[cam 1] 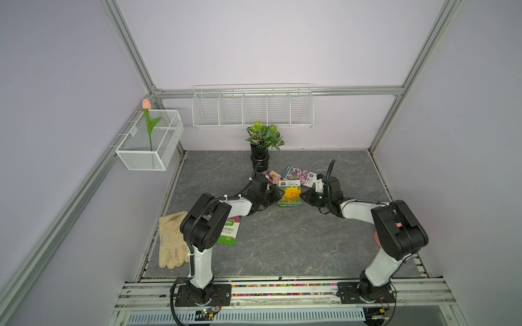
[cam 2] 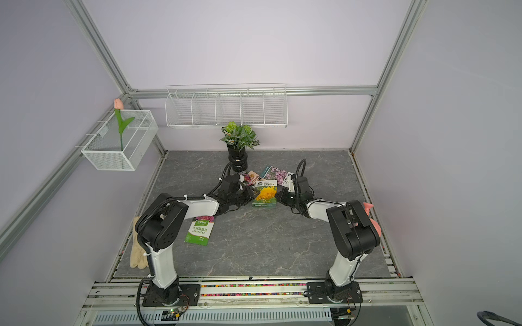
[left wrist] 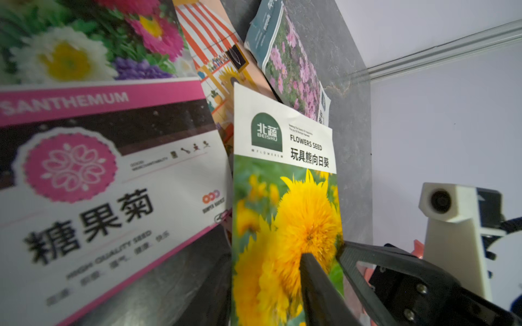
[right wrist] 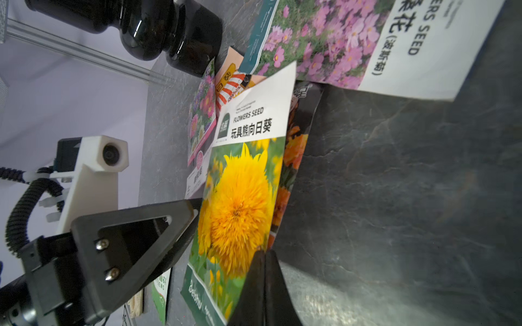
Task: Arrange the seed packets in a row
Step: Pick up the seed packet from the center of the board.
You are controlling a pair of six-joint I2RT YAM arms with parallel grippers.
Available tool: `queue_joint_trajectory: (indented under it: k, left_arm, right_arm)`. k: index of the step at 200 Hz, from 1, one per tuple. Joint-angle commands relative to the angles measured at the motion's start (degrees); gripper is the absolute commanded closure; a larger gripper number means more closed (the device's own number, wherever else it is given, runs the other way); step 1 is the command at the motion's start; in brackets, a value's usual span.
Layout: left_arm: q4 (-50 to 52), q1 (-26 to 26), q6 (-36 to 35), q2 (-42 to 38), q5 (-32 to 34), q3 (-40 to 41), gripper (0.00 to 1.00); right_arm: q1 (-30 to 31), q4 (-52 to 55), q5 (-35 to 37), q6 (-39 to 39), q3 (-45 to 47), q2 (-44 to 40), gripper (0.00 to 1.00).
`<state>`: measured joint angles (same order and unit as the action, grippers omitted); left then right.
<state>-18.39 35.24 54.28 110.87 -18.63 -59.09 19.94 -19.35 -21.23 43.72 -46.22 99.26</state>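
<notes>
Reading the sunflower packet (left wrist: 282, 211): "北蔬 BEISHU", "FLOWERS SEED", "玩具熊向日葵"; "Beishu" runs along its green foot in the right wrist view.
Writing on mixed pink packet (left wrist: 99, 169): a cut-off "SANTHEMUM" on a pink band, then "糖果菊" and "HIGH QUALITY SEED".
Writing on lilac packet (right wrist: 339, 36): "ERS SEED" and "(波斯菊)" on its white end.
Writing on green packet (cam 2: 199, 230): "IMPATIENS" under larger Chinese characters too small to read.
Print on shopfront packet (left wrist: 214, 56): a red-and-white striped awning; the lettering is too small to read.
Look of orange packet (right wrist: 293, 152): a black header and orange blooms; only a side strip shows from under the sunflower packet.
Clock face: 12 o'clock is the back wall in both top views.
Place of sunflower packet: near the middle of the desk (cam 1: 282, 248), between the two hands, its top end lying over the pile.
State of left hand (cam 1: 277, 194): at the packet's 9 o'clock, jaws apart, with one finger (left wrist: 316, 282) across the flower photo and the other behind the sheet.
State of right hand (cam 1: 303, 196): at the packet's 3 o'clock, clenched on the packet's side edge, fingers (right wrist: 254, 282) pressed together.
Rest of pile: seen from the sunflower packet, mixed pink lies at 10 o'clock, shopfront at 11 and lilac at 12 to 1.
Place of green packet: at 8 o'clock, well apart, partly under the left arm and near the cream glove (cam 1: 171, 242).
</notes>
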Motion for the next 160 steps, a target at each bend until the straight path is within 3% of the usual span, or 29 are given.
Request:
queue_joint_trajectory:
  k: [1, 30, 65, 71, 87, 100, 160]
  left_arm:
    - [-3.6, 0.3, 0.8, -2.0, -4.3, 0.1, 0.77]
    - [-3.7, 0.3, 0.7, -2.6, -5.9, -0.6, 1.0]
    - [-3.3, 0.3, 0.5, -3.7, -6.4, -0.1, 1.0]
    - [-3.3, 0.3, 0.4, -4.0, -6.5, 0.1, 1.0]
    - [-3.3, 0.4, -0.1, -5.1, -6.9, 1.0, 1.0]
    - [-3.3, 0.4, -0.7, -6.2, -7.1, 1.7, 1.0]
    - [-3.7, 0.4, -4.0, -12.3, -7.4, 6.6, 1.0]
  right_arm:
    - [0.0, -3.0, -2.2, 0.5, 1.8, -2.5, 0.93]
    - [-0.3, -3.8, -2.2, 0.4, 3.8, -4.8, 0.93]
    - [-1.2, -6.6, -4.2, 1.0, 5.7, -7.0, 0.92]
    - [-1.3, -7.1, -5.2, 1.2, 5.7, -7.0, 0.86]
    - [-1.4, -8.2, -7.5, 2.0, 5.7, -6.8, 0.58]
    - [-1.6, -9.9, -8.6, 3.1, 6.4, -6.7, 0.45]
    - [-2.4, -13.4, -8.8, 6.1, 9.3, -9.1, 0.3]
